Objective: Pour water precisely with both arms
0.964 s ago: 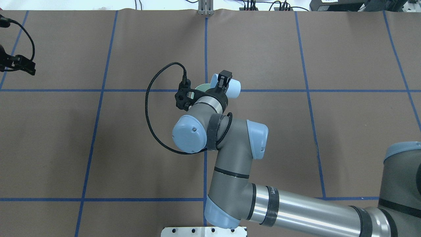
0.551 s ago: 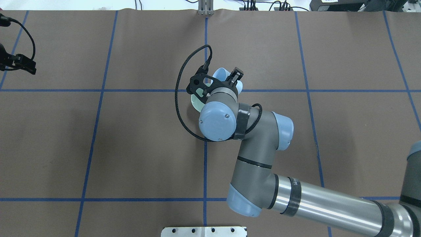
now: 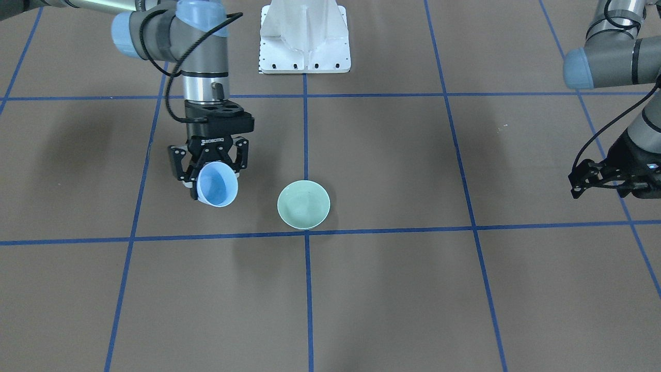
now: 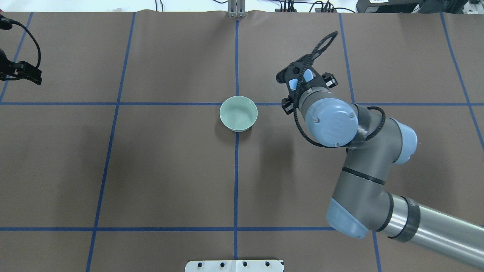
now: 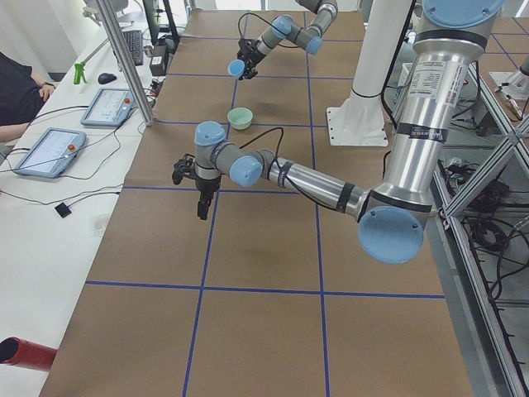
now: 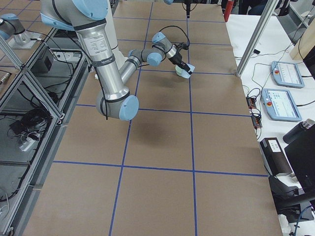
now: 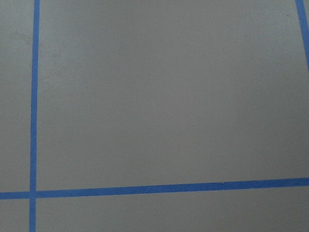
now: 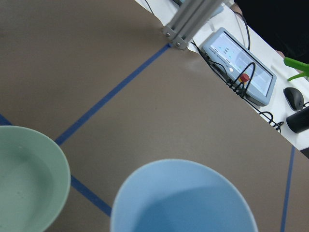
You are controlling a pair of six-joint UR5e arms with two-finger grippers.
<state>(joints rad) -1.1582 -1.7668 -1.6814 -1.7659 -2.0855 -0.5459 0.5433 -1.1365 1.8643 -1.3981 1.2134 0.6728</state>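
The right tool (image 3: 209, 173) pinches a light-blue round cup (image 3: 218, 184) left of centre in the front-facing view. The cup is tipped so its mouth faces the camera, apart from the pale-green round bowl (image 3: 303, 204) standing mid-frame on the brown taped bench (image 3: 413, 289). Faint water (image 8: 21, 186) glints inside that bowl. The left tool (image 3: 607, 178) hangs at the right edge; I cannot tell whether it is spread.

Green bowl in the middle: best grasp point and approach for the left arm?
Pinch the rim of the green bowl from above, one finger inside, one outside, on the side toward the robot's left. It stands upright, mouth open, with no handle, and that side faces away from the right pincer holding the blue cup. Keep it level; it seems to hold water.
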